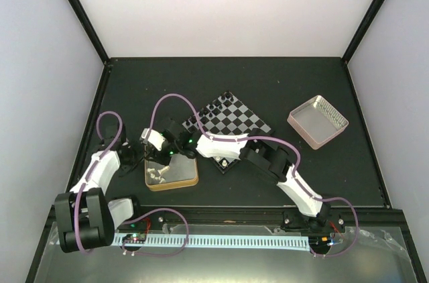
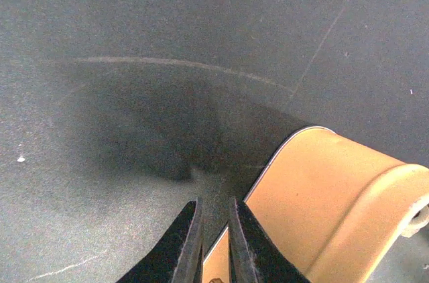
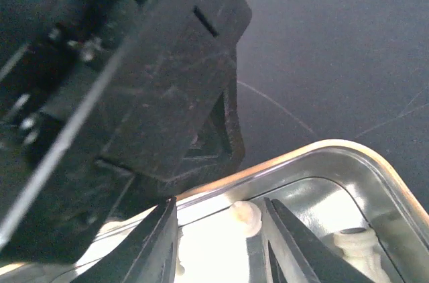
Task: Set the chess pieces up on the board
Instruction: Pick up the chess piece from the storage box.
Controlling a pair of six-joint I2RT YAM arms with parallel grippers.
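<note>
Straddling a cream piece point(image 3: 244, 217) in the tin point(image 3: 348, 155) with spread right gripper point(image 3: 218, 210), holding left gripper point(image 2: 213, 208) beside its outer wall, spotting black pieces point(image 1: 213, 105) and a cream one on the board point(image 1: 242, 119).

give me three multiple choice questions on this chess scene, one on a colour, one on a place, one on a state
1. What colour are the pieces along the far-left edge of the board?
A black
B cream-white
C red

2. Where do most of the cream-white pieces lie?
A in the pink tray
B in the gold-rimmed tin
C on the board

3. How do the right fingers stand?
A shut on a black piece
B shut, empty
C apart, either side of a cream-white piece

Answers:
1 A, dark figures line that edge in the top view.
2 B, pale figures lie inside the tin.
3 C, the right wrist view shows a gap on each side of the piece.
</note>
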